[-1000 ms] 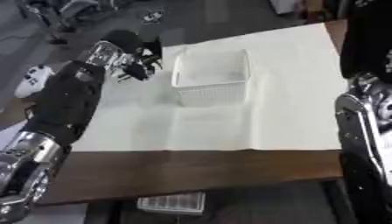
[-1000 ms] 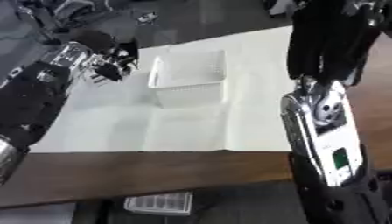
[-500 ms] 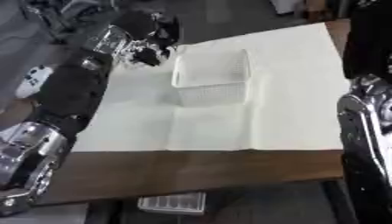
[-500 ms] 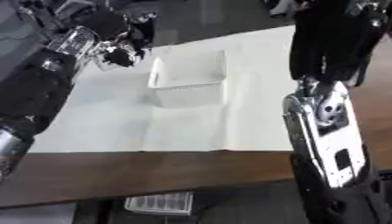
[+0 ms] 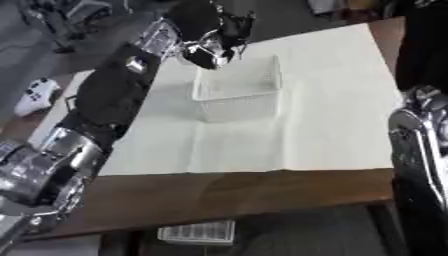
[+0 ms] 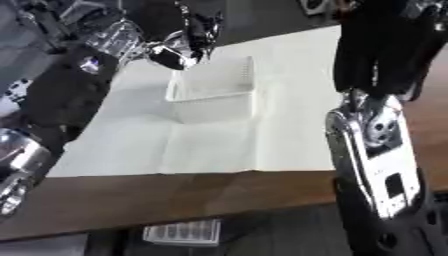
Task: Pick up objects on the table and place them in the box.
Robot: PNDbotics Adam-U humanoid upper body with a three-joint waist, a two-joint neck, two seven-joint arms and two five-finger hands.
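Moved: left hand point(image 5: 214, 37) rises from above the white cloth point(image 5: 315, 120) to hover over the far-left rim of the box point(image 5: 238, 92).
Hand: curled around something dark; contents unclear.
Handling: apparently small, light; pinch-held.
Right hand: held high and still, fingertips out of view.
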